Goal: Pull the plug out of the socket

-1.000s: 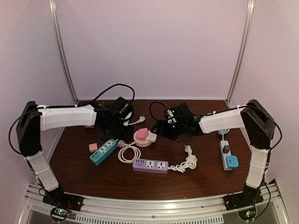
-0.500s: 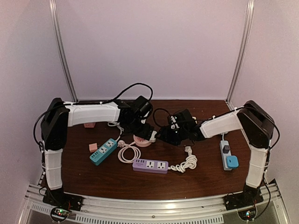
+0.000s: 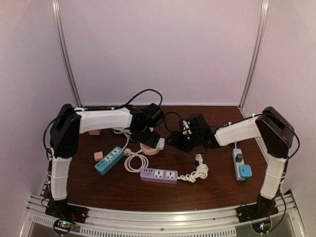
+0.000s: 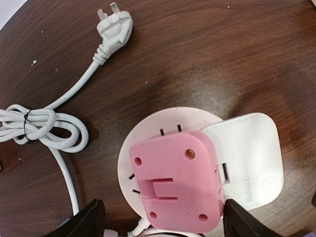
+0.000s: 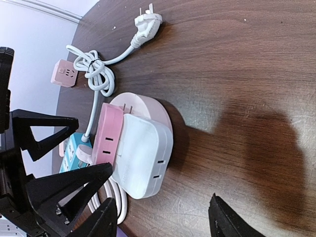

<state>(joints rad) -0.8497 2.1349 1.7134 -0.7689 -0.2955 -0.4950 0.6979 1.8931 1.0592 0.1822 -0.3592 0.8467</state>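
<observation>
Pink square plug [image 4: 175, 180] seated flat atop round white socket [image 4: 148, 126], on table [image 3: 98, 185], back-centre.

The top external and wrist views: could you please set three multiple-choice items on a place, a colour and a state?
1. The left gripper hangs: A beside its base; B over the round socket; C at the back wall.
2. The plug between its jaws is: A white; B teal; C pink.
3. The right jaws are: A open; B shut; C out of view.
B: the left wrist view looks down on the socket. C: the pink plug shows there. A: the right gripper has its fingers apart.
</observation>
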